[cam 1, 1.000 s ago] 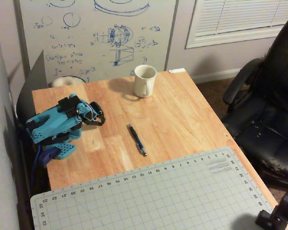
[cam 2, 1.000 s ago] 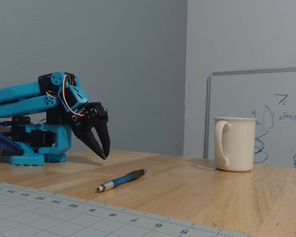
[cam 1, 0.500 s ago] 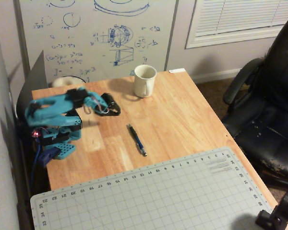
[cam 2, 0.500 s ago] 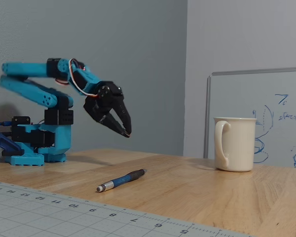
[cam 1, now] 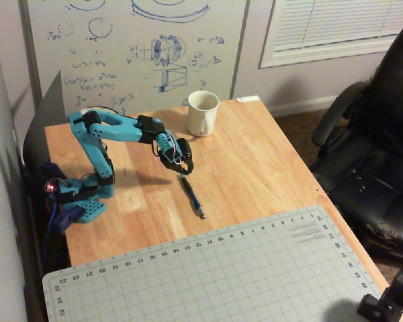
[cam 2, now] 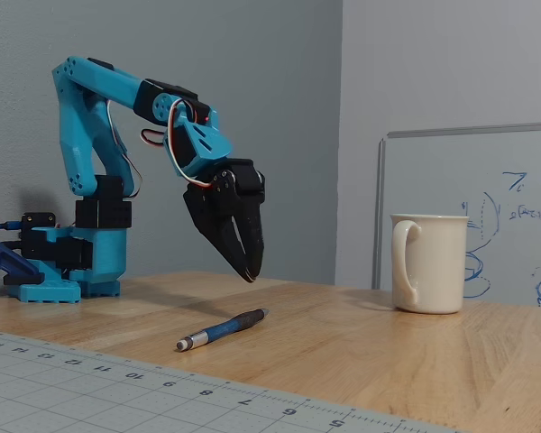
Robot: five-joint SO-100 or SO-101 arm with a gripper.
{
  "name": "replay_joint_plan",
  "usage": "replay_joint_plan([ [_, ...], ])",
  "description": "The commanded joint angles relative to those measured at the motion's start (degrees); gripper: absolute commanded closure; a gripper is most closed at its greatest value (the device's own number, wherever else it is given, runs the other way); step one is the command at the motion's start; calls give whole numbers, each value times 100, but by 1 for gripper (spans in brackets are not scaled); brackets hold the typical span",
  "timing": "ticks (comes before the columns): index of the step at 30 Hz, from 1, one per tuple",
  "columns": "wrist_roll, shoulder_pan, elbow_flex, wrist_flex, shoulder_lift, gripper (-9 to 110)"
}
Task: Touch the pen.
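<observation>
The pen (cam 1: 191, 196) is thin and dark blue with a silvery rear end. It lies on the wooden table (cam 1: 269, 168) in front of the arm, tip pointing away from the cutting mat. It also shows in the fixed view (cam 2: 224, 329). My black gripper (cam 1: 185, 170) points steeply down over the pen's dark writing end. In the fixed view the gripper (cam 2: 250, 274) hangs a little above the tabletop, with a gap between its tips and the pen. The fingers meet at the tips and hold nothing.
A white mug (cam 1: 203, 113) stands at the table's far edge, also seen in the fixed view (cam 2: 428, 263). A grey cutting mat (cam 1: 221, 275) covers the near part of the table. A whiteboard (cam 1: 134, 47) leans behind. A black office chair (cam 1: 376, 154) stands to the right.
</observation>
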Motion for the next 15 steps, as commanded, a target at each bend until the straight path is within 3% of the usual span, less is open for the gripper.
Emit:
replay_joint_plan([
  [1,-35,0,-545,-70,0,101],
  [15,-35,35,-580,-141,-923,101],
])
